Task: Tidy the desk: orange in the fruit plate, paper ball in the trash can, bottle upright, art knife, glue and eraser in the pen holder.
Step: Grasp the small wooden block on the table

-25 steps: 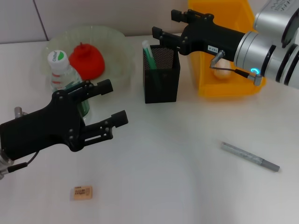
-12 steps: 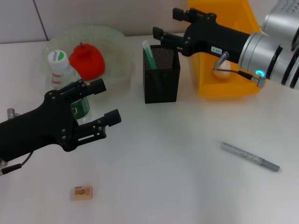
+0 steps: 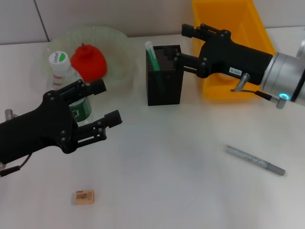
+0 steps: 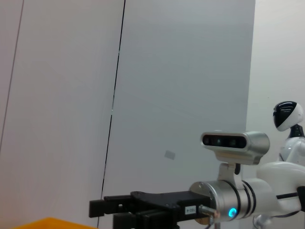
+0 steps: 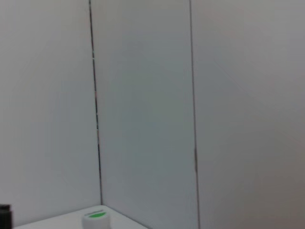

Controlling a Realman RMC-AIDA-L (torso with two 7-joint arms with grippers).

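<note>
You have a black mesh pen holder, a yellow trash can — and a clear bottle, green-and-white cap and label.

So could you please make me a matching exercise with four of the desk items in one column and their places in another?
Items:
1. bottle
2. glue
3. eraser
4. art knife

Places:
A. lying on the desk, on the robot's right
B. upright beside the fruit plate, behind the left gripper
C. standing in the pen holder
D. flat on the desk, nearest the robot, on its left

Pairs: 1-B, 2-C, 3-D, 4-A
</note>
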